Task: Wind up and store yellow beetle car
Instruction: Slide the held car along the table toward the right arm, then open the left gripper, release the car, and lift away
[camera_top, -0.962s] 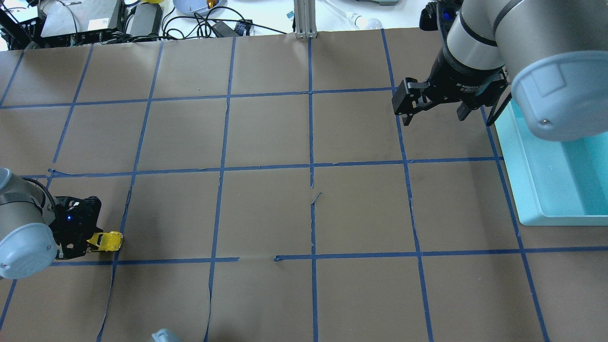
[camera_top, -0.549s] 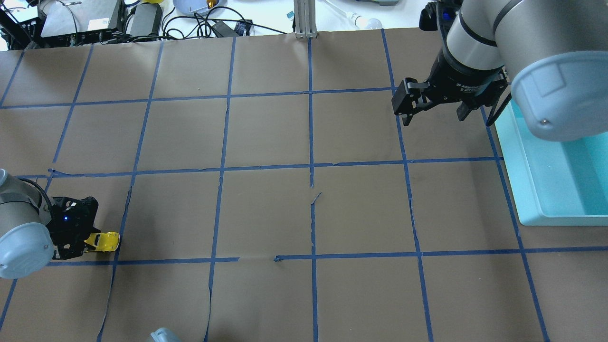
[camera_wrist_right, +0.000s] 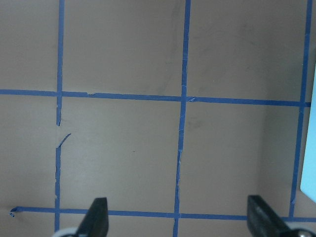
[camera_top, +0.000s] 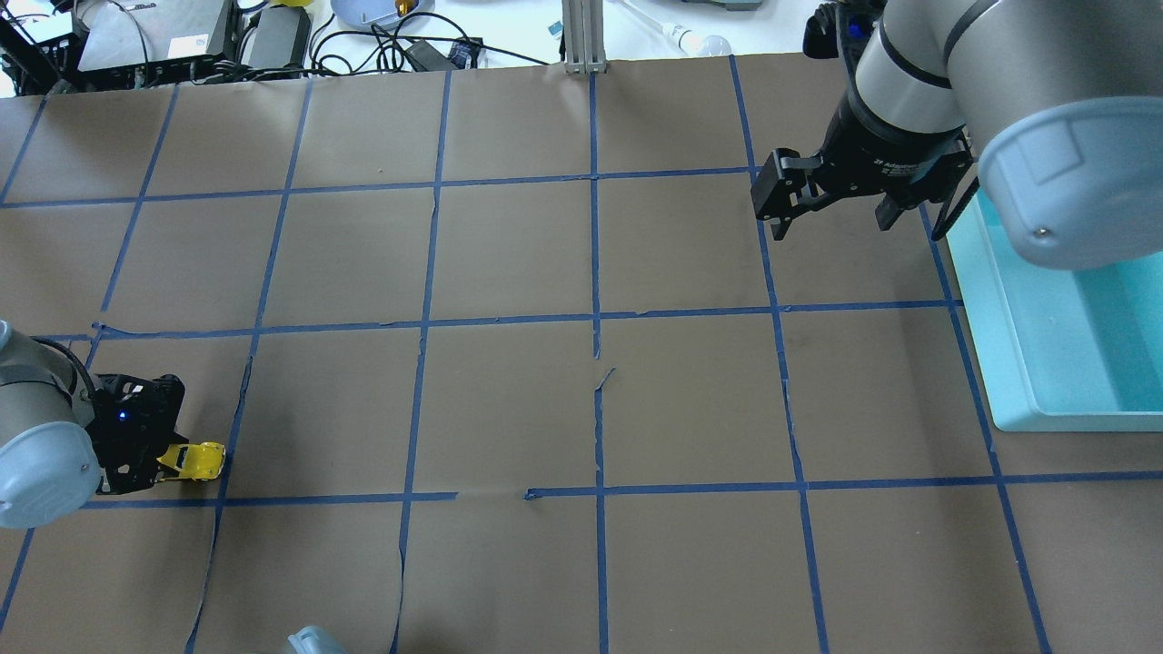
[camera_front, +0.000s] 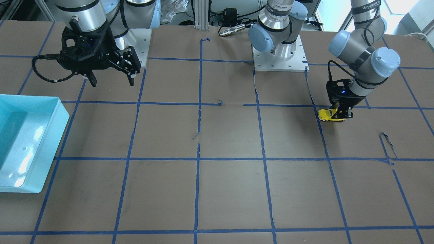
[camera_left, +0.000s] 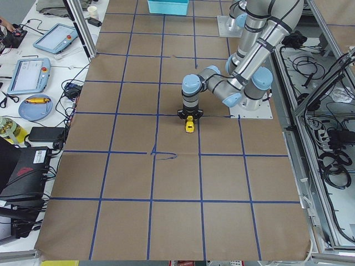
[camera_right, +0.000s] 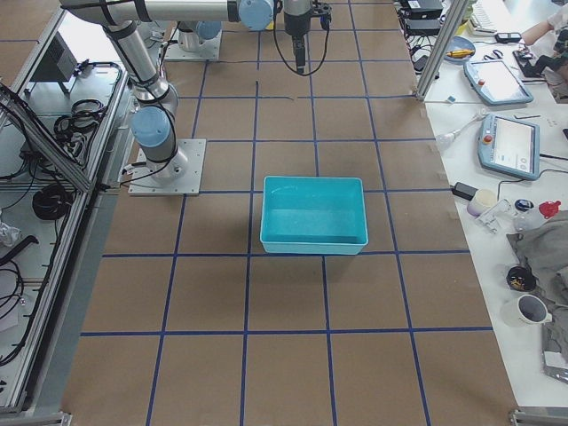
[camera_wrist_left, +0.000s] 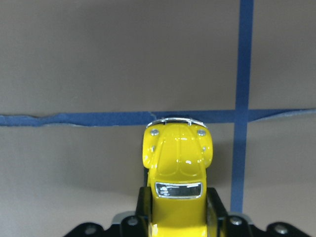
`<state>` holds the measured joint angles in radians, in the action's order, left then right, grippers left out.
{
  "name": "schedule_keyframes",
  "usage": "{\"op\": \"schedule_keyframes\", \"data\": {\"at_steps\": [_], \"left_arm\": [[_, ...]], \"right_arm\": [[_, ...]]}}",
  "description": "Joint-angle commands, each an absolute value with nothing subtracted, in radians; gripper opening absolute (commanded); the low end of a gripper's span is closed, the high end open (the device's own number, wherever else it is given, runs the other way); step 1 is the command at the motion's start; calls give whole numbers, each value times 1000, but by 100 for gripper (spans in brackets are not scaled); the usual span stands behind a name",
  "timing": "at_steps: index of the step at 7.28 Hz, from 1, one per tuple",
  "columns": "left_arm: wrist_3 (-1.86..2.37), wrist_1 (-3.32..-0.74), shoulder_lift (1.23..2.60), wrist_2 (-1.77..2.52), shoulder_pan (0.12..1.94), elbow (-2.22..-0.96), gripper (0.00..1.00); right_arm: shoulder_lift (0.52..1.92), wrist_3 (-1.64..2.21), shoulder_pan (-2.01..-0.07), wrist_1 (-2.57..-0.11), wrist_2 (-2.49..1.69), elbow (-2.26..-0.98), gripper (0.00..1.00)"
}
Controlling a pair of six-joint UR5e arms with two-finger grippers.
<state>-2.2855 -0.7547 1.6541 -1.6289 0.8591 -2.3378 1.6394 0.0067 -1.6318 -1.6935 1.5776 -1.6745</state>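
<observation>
Now the left tool (camera_front: pixel 340 114) is pinching the yellow beetle car (camera_front: pixel 327 115) on the left part of the bench (camera_front: pixel 230 135), with the right tool (camera_front: pixel 112 81) hanging spread. Winding is likely calling for wheels pressed down and a straight backward pull.

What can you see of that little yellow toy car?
The yellow beetle car is a tiny, glossy, bright-yellow toy with a rounded bonnet, a dark windscreen, two small headlights and a chrome-looking front bumper. It stands upright, seemingly wheels down on the brown paper table cover, its nose near a blue tape line. The left claw is shut on its rear half, one finger on each side; the front sticks out free.
</observation>
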Motion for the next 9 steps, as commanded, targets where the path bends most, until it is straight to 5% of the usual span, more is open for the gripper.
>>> {"op": "schedule_keyframes", "data": {"at_steps": [1,2,3,9], "left_arm": [[-2286,-755,1655,-1629,859,-2336,0],[-2286,-758,1655,-1631,859,-2336,56],[-2286,-765,1654,-1632,859,-2336,100],[-2280,-778,1654,-1660,861,-2319,100]], "right_arm": [[1640,6,-1632,-1694,1582,-1675,100],[1640,6,-1634,-1694,1580,-1675,100],[1640,6,-1632,-1694,1582,-1675,100],[1643,6,-1629,-1684,1569,-1674,100]]}}
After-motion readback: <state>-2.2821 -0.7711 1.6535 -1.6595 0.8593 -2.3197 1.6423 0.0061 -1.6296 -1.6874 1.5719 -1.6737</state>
